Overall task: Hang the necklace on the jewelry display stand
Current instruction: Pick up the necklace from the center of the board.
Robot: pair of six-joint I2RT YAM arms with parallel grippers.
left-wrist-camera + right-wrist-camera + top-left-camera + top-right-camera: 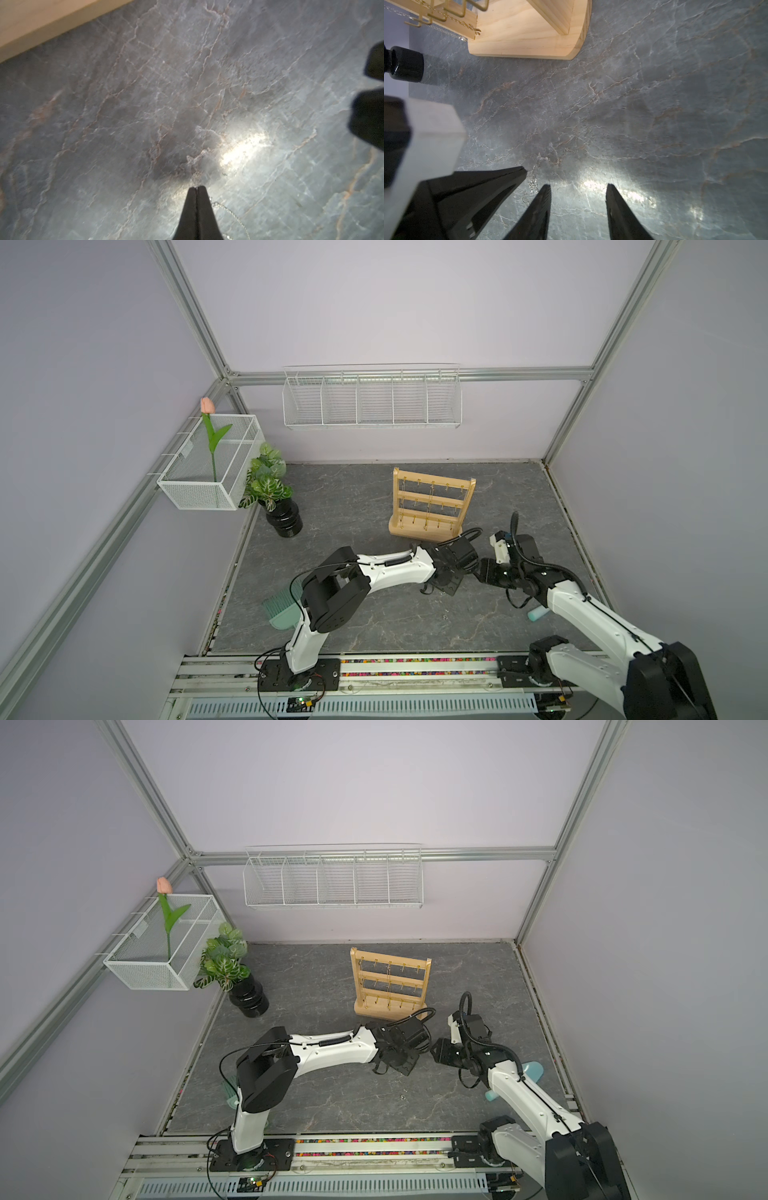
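The left gripper is down on the grey marble tabletop just in front of the jewelry display stand, toward the right end of its base. Its jaws are clenched, with the thin silver necklace bunched at their very tips. The chain seems pinched there, while the rest of it lies slack on the tabletop. That hold is the first worry: so fine a chain, caught only at the tips, can slip out on the lift. It can also come up as a knot rather than an open loop, and then no gold hook will take it. The right gripper hovers just off the base's right end, jaws released and empty, with one finger just beside the chain, so a rising strand could snag on it. Both wrists crowd the base, and a careless upward swing may nudge or tip the light rack. The chains already hanging from the stand's rails invite tangling if the new one swings in wide.
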